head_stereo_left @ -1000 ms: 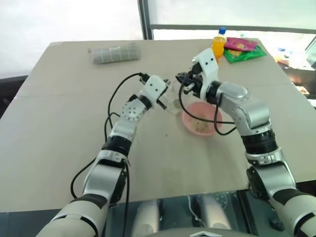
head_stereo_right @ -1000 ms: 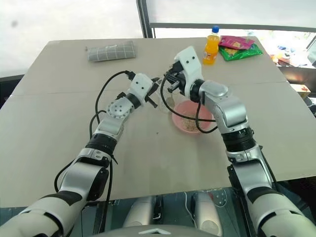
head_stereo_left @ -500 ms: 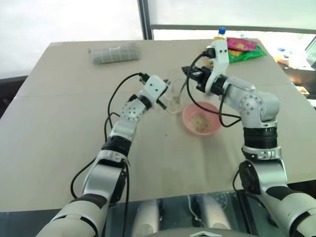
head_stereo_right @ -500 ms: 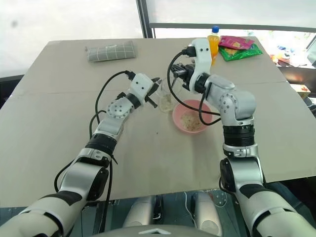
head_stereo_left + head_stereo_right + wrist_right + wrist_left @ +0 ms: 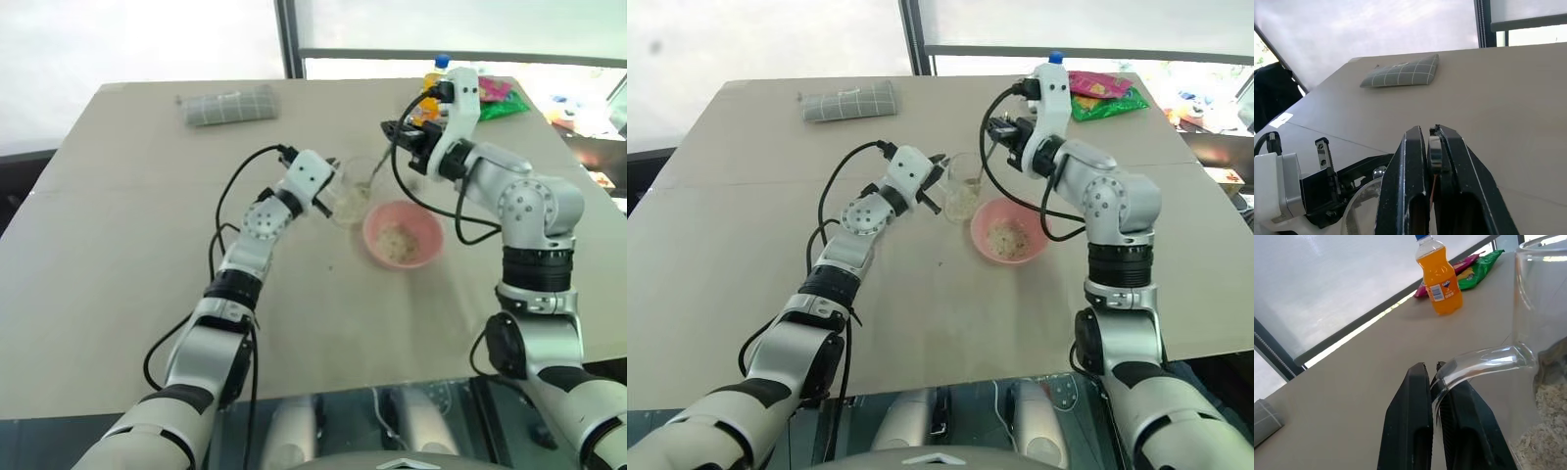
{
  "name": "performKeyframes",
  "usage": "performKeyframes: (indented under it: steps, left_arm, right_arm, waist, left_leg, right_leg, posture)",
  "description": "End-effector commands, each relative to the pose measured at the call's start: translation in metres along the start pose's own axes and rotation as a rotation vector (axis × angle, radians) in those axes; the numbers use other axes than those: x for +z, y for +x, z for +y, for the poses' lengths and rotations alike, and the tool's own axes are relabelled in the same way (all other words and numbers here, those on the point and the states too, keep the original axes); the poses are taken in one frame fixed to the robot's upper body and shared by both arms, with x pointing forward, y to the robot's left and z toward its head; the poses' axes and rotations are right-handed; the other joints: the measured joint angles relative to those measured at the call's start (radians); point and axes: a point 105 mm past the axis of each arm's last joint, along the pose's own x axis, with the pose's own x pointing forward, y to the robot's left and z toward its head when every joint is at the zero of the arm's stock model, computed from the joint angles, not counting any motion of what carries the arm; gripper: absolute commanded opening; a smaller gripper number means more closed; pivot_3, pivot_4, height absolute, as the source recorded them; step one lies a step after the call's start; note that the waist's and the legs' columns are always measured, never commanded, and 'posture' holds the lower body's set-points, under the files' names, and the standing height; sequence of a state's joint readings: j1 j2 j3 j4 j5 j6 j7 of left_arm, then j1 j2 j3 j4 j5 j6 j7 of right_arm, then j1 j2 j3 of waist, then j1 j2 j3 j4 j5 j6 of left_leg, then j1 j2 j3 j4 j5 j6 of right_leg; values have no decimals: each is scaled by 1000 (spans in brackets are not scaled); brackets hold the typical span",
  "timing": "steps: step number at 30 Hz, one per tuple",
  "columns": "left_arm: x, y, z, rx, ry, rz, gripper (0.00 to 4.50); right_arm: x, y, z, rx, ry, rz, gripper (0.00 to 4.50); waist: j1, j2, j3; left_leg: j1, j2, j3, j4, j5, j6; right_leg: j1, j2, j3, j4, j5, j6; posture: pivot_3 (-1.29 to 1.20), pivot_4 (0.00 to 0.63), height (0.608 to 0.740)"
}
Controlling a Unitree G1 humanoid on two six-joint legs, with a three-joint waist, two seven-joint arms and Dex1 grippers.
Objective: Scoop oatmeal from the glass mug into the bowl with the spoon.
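Since the earlier frames, the right arm has swung outward and upward, carrying the right gripper (image 5: 397, 131) from over the glass mug to a position to the right of and beyond it, while the left arm has stayed in place. Head views: the right gripper is clenched on the upper end of the spoon (image 5: 377, 172), whose thin handle slopes down from the fingers into the mug opening; the bowl, already holding some oatmeal (image 5: 398, 240), sits below the right gripper and just beside the mug. The left gripper (image 5: 939, 189) is clamped on the mug handle, with the mug body to the right of its fingertips. An orange bottle (image 5: 1050, 64) and snack packets (image 5: 1104, 93) lie beyond the right gripper; a folded grey cloth (image 5: 228, 105) lies well apart, beyond the left gripper. Left wrist view: both black fingers (image 5: 1413, 421) pinch the clear handle, and pale flakes show in the mug base to the right of the fingertips. Right wrist view: the fingers are closed on the silver spoon handle (image 5: 1434, 149), with the mug rim and the left gripper at the lower left. Handling assessment: the mug is probably light, rigid, smooth and breakable, so the handle grip should remain firm without twisting. The spoon is stiff and slick; a hold near its end gives reach but invites rotation. The oatmeal is loose and light, and is likely to spill if the spoon head tilts.
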State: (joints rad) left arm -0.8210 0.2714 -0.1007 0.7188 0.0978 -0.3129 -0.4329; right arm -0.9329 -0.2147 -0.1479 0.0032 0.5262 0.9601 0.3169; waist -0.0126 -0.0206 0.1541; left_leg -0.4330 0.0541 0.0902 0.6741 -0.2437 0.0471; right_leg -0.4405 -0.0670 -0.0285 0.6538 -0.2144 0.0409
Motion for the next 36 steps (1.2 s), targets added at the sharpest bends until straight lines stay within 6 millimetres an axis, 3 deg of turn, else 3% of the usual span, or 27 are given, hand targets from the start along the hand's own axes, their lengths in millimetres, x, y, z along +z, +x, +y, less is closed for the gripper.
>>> performKeyframes:
  steps: [1,10,19,29,36]
  left_arm:
    - [6,4,-3,-19,24,-22,110]
    - [5,4,-5,-24,23,-20,110]
    - [5,5,-6,-18,17,-21,110]
    - [-9,-3,-1,75,-153,-20,110]
    - [-13,-8,-5,90,-196,-38,110]
  right_arm:
    - [29,-4,15,41,-65,-90,0]
    - [33,-7,8,21,85,-117,0]
    - [24,-10,-5,-30,145,-83,0]
    - [5,-39,-50,-178,527,-80,0]
    - [1,-51,-61,-224,728,-125,0]
  waist:
    - [0,0,0]
    - [1,0,0]
    - [1,0,0]
    - [7,0,0]
    - [6,0,0]
  left_leg:
    - [0,0,0,0,0,0]
    - [0,0,0,0,0,0]
    - [0,0,0,0,0,1]
    - [0,0,0,0,0,1]
    - [1,0,0,0,-2,3]
  right_leg:
    - [0,0,0,0,0,0]
    - [0,0,0,0,0,0]
    - [0,0,0,0,0,0]
    - [1,-1,0,0,0,0]
    - [1,-1,0,0,0,0]
  posture:
    - [0,150,740]
    - [0,150,740]
    - [0,150,740]
    - [0,150,740]
    - [0,150,740]
